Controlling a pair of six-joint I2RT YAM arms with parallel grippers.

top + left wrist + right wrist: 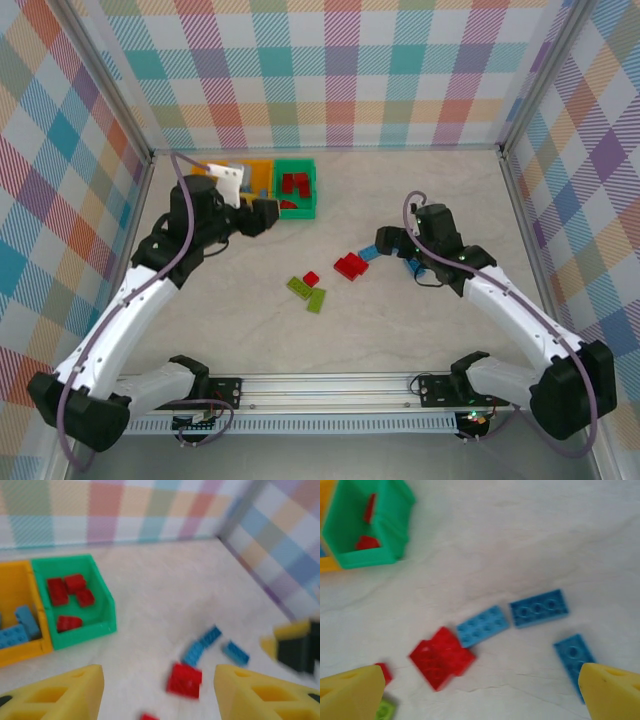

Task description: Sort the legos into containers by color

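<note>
Loosely scattered red, blue legos; left end effector and right end effector spread wide.

Plaid walls, beige tbl

I get bright, even light with faint shadows on the bench, but both wrist views blur the legos.

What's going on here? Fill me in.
A color sort is under way. The green bin holds some red pieces, an orange bin some blue. Red bricks, blue bricks and green bricks lie loose on the table. The left gripper is open and empty by the bins; the right gripper hangs open over the blue bricks.
</note>
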